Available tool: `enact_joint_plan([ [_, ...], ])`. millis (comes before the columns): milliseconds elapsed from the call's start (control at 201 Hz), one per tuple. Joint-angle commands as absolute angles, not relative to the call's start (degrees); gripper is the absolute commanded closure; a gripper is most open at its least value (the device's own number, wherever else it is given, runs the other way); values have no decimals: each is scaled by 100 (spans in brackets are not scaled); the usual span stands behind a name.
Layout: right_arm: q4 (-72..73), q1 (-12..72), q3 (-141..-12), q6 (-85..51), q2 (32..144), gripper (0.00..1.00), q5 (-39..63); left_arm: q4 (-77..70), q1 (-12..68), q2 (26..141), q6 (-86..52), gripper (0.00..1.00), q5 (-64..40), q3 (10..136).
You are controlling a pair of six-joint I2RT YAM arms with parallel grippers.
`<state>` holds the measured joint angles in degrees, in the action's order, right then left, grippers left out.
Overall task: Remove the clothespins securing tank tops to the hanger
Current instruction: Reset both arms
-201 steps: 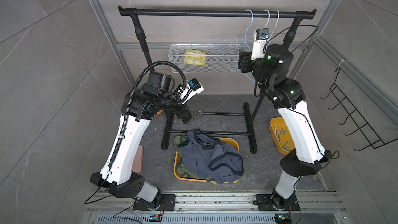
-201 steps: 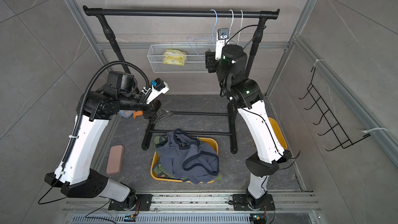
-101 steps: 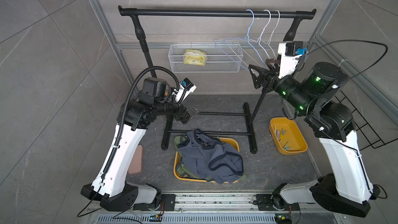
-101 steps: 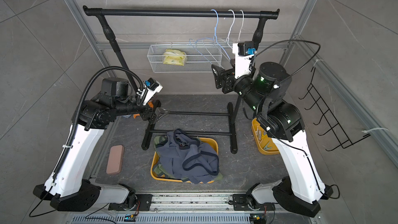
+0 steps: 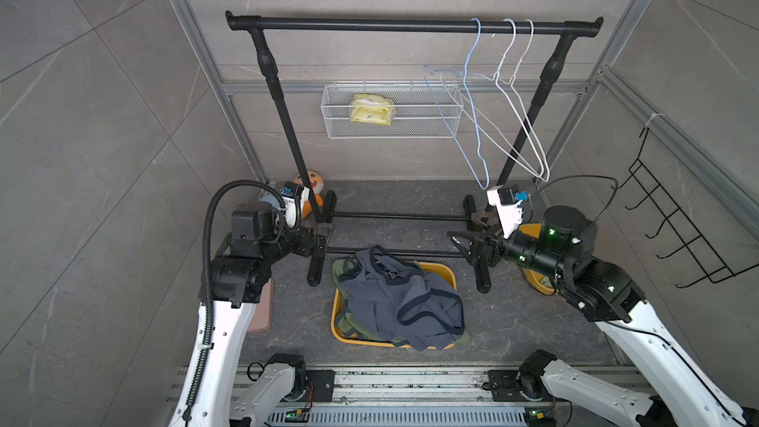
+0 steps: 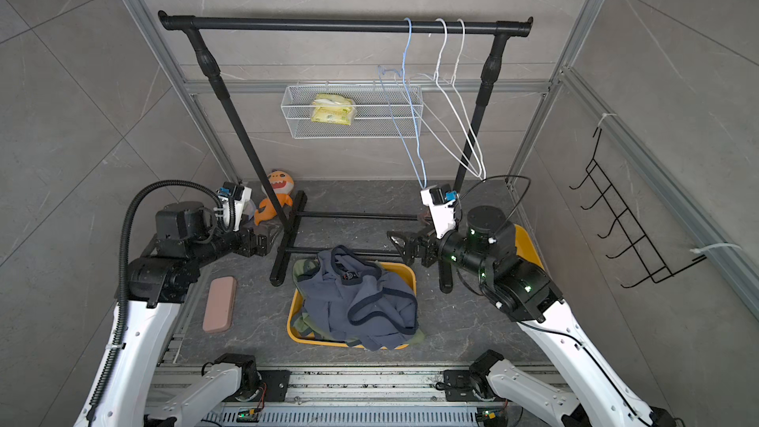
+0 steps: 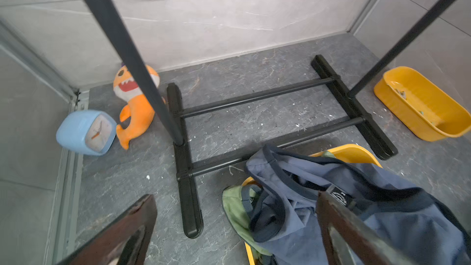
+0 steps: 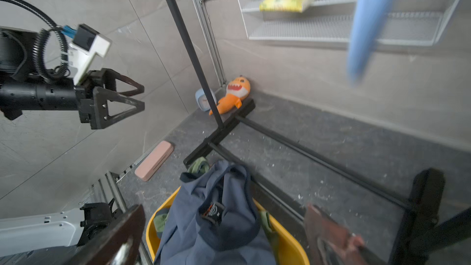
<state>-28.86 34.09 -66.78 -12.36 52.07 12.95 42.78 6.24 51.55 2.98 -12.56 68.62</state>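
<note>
Since no top hangs on the rack and no pin shows on any wire, the job looks all but done, and the step in hand is probably a tidy retreat to rest. At the far left, the left pincer (image 8: 141,97) hovers low beside the rack's left post (image 5: 285,125). Its jaws are spread wide with nothing between them, and it would do best to move without brushing that post or the black foot (image 7: 187,174) beneath it. In the middle, the tank tops (image 5: 394,301) lie heaped in a yellow bin (image 5: 336,322) on the floor, the navy one uppermost and olive showing at the edges. Any sweep over them should stay high enough not to catch a strap. Right of the heap, the right pincer (image 6: 396,245) sits low near the rack's right foot, jaws equally wide and empty. Above it, three wire hangers (image 5: 476,133) dangle bare from the rail (image 5: 369,25). The blue one ends just over that arm's wrist, so a slow path away from it would avoid setting it swinging. Farthest right, a smaller yellow tub (image 7: 418,113) sits on the floor with a few pale bits inside. These are likely the clothespins (image 7: 402,94), though they are too small to be sure of. A last look along each hanger for a missed pin would be sensible.
</note>
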Motion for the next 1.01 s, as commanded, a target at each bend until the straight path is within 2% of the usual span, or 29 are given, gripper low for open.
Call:
enact_joint_plan([
  [0, -2597, 3406, -5939, -1485, 5091, 0, 647, 3147, 418, 4777, -306, 0, -777, 5791],
  [179, -2465, 3401, -5033, -1053, 5603, 0, -206, 1556, 254, 4535, -513, 0, -710, 4037],
  [313, -1493, 3380, -4193, -856, 5579, 0, -1180, 165, 206, 4973, -31, 0, -467, 3107],
  [433, -767, 3364, -3695, -589, 5489, 0, -1972, -1786, 52, 5439, 99, 0, -382, 2134],
  [617, -277, 2956, -3392, -466, 5410, 0, -2157, -3821, -292, 6337, 266, 0, -625, 1293],
  [697, 52, 2636, -3156, -518, 5298, 0, -2212, -4527, -407, 6759, 243, 0, -541, 1205],
  [821, 603, 1907, -2839, -653, 5366, 0, -1532, -4570, -837, 7237, -98, 0, -858, 1510],
  [901, 1191, 1615, -2560, -764, 5537, 0, -1627, -4792, -947, 7566, -217, 0, -1050, 1597],
  [1000, 2156, 1282, -2074, -1043, 5754, 0, -2248, -5533, -958, 8213, -248, 0, -1140, 1538],
])
